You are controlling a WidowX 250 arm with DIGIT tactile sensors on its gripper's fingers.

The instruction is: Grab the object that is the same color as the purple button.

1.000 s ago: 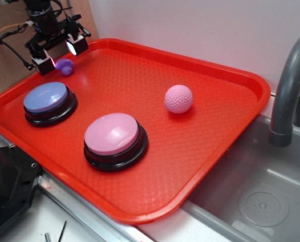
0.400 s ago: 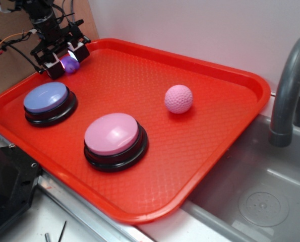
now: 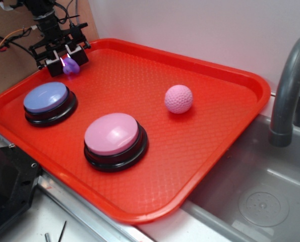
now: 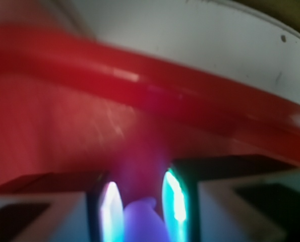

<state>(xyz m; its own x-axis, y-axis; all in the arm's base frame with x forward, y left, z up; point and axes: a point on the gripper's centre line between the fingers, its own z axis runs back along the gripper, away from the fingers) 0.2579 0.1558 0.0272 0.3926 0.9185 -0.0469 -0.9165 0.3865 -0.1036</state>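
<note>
Tool [image 3: 64,59] now closer around purple toy [image 3: 70,66] on red tray [image 3: 225,126].

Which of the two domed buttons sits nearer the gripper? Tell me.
The purple button, at the tray's left end just below the gripper. The pink button sits farther along, toward the tray's front.

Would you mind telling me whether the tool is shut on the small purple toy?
Shut on it: the tool grips the purple toy, seen between its lit fingers in the wrist view.

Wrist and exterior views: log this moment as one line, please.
gripper: shut on purple toy | place: red tray far corner | purple button: untouched | lift: not yet clear
</note>
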